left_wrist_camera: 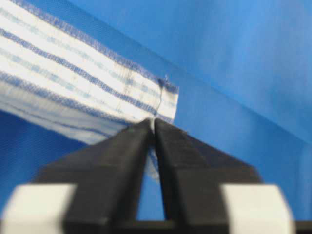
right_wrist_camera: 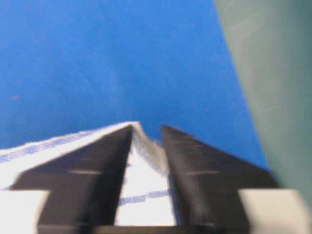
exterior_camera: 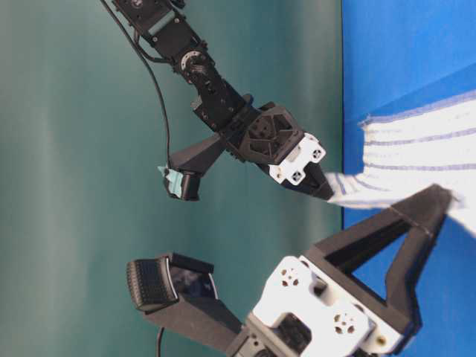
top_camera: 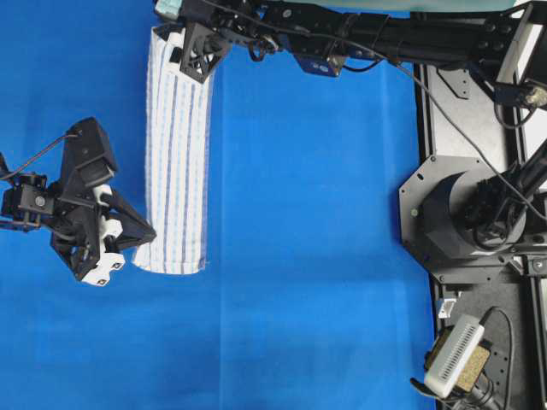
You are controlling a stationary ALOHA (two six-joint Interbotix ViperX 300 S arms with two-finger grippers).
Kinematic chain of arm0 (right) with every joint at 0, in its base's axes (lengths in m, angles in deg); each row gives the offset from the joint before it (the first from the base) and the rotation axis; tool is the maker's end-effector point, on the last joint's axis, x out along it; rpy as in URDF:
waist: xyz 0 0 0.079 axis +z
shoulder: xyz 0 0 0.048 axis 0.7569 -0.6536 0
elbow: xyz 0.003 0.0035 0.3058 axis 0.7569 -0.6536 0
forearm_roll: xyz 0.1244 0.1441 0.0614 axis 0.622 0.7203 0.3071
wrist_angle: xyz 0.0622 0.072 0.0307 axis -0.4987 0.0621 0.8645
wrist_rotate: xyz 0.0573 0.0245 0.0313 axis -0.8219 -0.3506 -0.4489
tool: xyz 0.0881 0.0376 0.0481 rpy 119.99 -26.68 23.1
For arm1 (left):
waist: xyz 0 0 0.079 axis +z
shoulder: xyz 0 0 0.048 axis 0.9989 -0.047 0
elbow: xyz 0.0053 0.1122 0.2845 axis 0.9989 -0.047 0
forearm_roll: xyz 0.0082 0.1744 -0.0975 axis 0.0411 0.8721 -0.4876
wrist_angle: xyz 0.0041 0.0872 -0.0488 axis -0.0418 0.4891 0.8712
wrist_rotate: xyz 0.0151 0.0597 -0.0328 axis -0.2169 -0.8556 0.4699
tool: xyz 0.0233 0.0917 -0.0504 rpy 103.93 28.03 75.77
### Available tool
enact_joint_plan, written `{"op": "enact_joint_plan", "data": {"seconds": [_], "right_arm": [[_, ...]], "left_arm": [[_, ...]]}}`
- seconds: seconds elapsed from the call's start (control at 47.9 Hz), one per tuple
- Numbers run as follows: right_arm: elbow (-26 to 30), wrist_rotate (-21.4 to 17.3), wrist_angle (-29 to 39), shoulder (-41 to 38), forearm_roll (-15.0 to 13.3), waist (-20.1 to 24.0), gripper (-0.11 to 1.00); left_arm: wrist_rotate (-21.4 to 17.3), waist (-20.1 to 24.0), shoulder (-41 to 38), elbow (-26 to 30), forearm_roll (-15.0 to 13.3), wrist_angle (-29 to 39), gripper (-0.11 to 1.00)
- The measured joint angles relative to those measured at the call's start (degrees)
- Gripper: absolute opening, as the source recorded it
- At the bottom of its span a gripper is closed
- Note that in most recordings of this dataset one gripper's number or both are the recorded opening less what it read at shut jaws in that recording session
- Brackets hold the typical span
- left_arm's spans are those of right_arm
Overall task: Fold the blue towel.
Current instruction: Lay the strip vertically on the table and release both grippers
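Fingertips of the left gripper (left_wrist_camera: 154,127) nearly meet, the corner hem of the white woven towel with thin blue stripes (top_camera: 178,162) caught between them; the right gripper's (right_wrist_camera: 146,134) black jaws stand parted around its far edge. It lies in a long narrow fold on the smooth blue table covering (top_camera: 316,222).

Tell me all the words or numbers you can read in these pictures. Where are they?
No words or numbers can be read anywhere.
Blue towel: only stripes, no writing.
Blue label on the arm near the top: too small and blurred to read.
White box at the bottom right: only ridges show, no text.
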Motion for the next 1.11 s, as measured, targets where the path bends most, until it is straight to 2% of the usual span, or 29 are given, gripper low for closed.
{"op": "enact_joint_plan", "data": {"seconds": [0.042,0.104,0.146,0.23,0.376,0.522,0.878,1.003,1.108], "right_arm": [[0.0,0.09,-0.18,0.0,0.0,-0.18,0.71],[0.0,0.09,-0.18,0.0,0.0,-0.18,0.84],[0.0,0.09,-0.26,0.0,-0.09,-0.26,0.87],[0.0,0.09,-0.26,0.0,-0.09,-0.18,0.85],[-1.58,-0.26,0.0,0.97,-0.09,-0.18,0.85],[-5.27,-0.53,-0.09,5.45,-0.09,-0.18,0.85],[-18.37,-1.58,-1.23,18.28,0.44,-0.09,0.85],[-24.08,-2.99,-2.11,23.73,1.23,0.7,0.85],[-28.56,-4.48,-2.9,28.04,1.76,2.46,0.85]], "left_arm": [[0.62,0.09,0.0,0.0,-0.09,0.0,0.32],[1.58,0.09,0.0,0.09,-0.18,0.35,0.51],[2.2,0.09,0.0,0.0,-0.26,0.53,0.65],[2.37,0.18,0.09,-0.26,-0.26,1.49,0.85],[2.37,0.79,2.11,-1.76,-0.26,4.75,0.76],[0.88,2.64,5.8,-3.69,0.44,7.47,0.76],[-12.92,11.07,14.41,-10.02,1.05,8.35,0.76],[-16.88,14.68,18.37,-12.66,1.05,8.26,0.76],[-18.72,16.61,21.62,-14.85,1.05,8.35,0.76]]}}
